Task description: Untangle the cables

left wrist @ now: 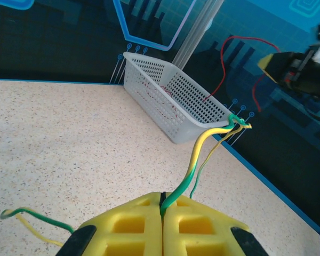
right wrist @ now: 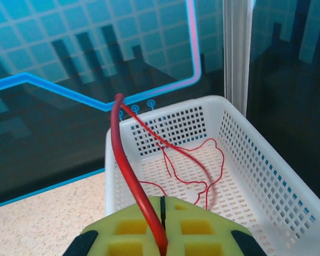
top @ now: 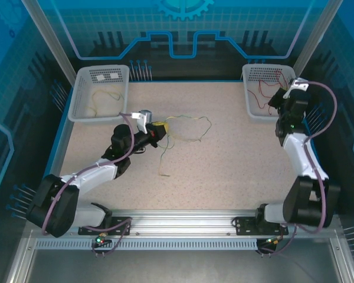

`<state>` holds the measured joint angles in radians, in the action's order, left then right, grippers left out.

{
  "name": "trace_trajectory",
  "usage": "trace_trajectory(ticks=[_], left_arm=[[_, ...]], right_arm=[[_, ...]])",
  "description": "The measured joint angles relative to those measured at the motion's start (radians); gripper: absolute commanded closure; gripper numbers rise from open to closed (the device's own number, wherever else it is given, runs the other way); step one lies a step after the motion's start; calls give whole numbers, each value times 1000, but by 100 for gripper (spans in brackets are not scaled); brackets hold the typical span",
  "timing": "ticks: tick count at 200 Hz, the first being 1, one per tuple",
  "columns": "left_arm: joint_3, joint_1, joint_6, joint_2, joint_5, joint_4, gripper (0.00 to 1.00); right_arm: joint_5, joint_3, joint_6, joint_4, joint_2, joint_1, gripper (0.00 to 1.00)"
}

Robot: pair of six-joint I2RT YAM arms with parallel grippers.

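Claw left (left wrist: 162, 205) clamps yellow-green cable (left wrist: 193, 160); claw right (right wrist: 162, 213), red (right wrist: 124, 160).

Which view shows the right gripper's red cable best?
Right wrist: the red cable runs from the shut right gripper into the white basket. Top external shows it faintly inside the basket; left wrist, as a distant arc.

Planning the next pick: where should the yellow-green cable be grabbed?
Probably the rightmost bend of the yellow-green cable, from straight above, jaws across the strand: there it seems to jut out alone in the air above the bare table.
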<state>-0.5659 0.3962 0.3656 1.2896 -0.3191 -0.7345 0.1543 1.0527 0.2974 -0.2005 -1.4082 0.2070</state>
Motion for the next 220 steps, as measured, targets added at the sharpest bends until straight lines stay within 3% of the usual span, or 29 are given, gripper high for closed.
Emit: trace_trajectory(ticks=[54, 74, 91, 105, 130, 156, 183, 220], left_arm=[[0, 13, -24, -68, 16, 47, 100], [0, 16, -28, -82, 21, 58, 100], [0, 19, -29, -91, 29, 64, 100], [0, 19, -31, -99, 35, 74, 100], [0, 19, -34, -112, 53, 95, 100], [-13, 19, -35, -115, 85, 143, 100], [-57, 12, -24, -112, 124, 209, 100], [-162, -64, 82, -77, 147, 276, 100]], right_arm=[[-108, 340, 21, 84, -375, 55, 100], [-138, 435, 31, 122, -483, 56, 67], [-163, 502, 40, 167, -557, 56, 49], [-163, 537, 57, 203, -597, 56, 40], [-159, 539, 66, 255, -607, 56, 38], [-117, 480, 70, 273, -547, 49, 37], [1, 307, 43, 296, -322, -7, 32], [143, 27, -24, 167, 124, -249, 30]])
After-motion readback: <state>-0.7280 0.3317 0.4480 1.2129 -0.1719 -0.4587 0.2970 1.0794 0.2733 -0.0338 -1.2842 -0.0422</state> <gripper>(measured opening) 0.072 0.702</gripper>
